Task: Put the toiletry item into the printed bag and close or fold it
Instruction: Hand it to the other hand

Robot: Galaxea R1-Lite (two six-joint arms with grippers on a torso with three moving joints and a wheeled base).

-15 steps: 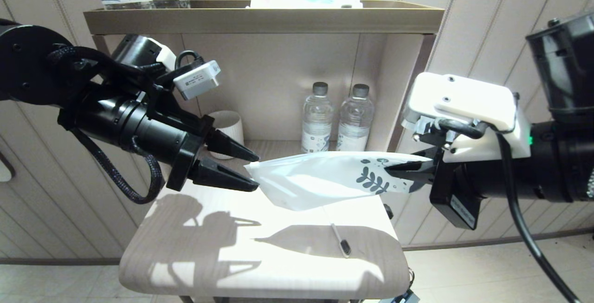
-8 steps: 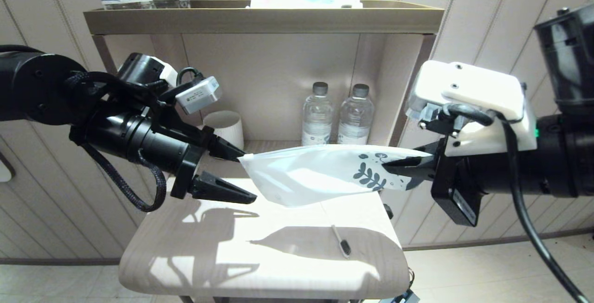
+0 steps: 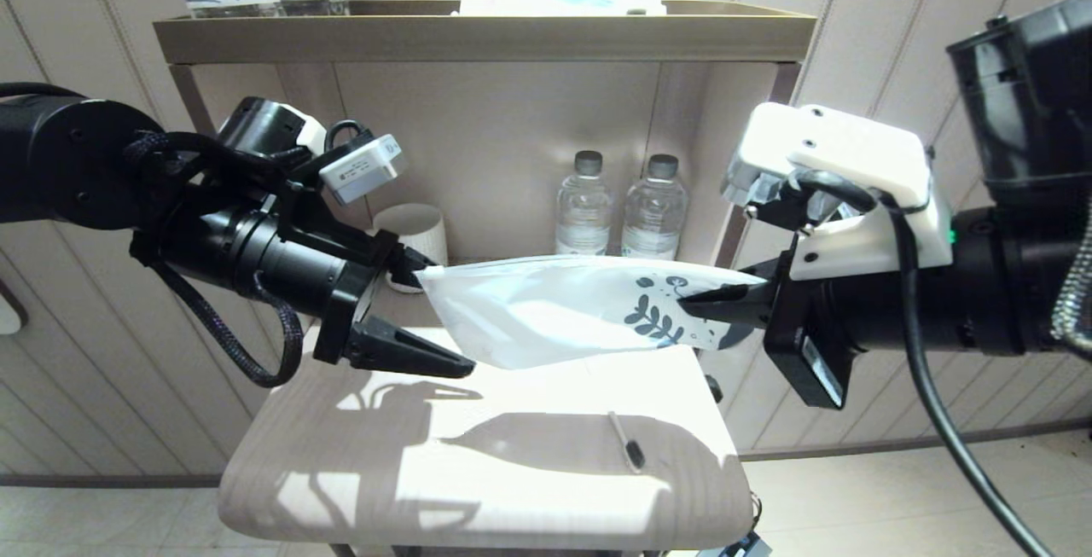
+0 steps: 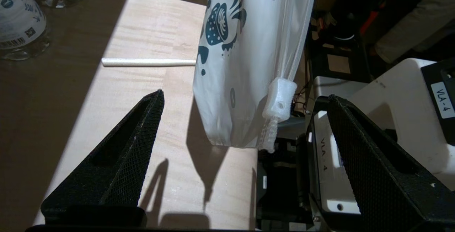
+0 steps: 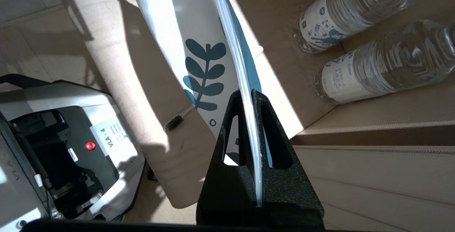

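The right gripper (image 3: 712, 305), at centre right of the head view, is clamped on the printed end of the printed bag (image 3: 554, 310), with the bag's top seam pinched between its two black fingers (image 5: 245, 118). The bag hangs in the air across the middle of the frame, clear of the counter (image 3: 358, 455) below it.

The left gripper (image 3: 439, 318), at centre left, has its jaws spread wide at the bag's plain end. Its upper finger (image 3: 414, 260) lies at the bag's upper corner; whether it touches cannot be determined. Its lower finger (image 3: 409, 352) sits just below the bag's edge. In the left wrist view the bag's zipper slider (image 4: 280, 98) hangs between the two fingers, touching neither.

The toiletry item (image 3: 627, 442) lies flat on the counter in the lower centre right of the head view, under the bag's printed end and apart from both grippers. Its dark bristled head points toward the counter's front edge.

Two water bottles (image 3: 618, 216) stand upright in the shelf recess behind the bag, beside a white cup (image 3: 418, 229).
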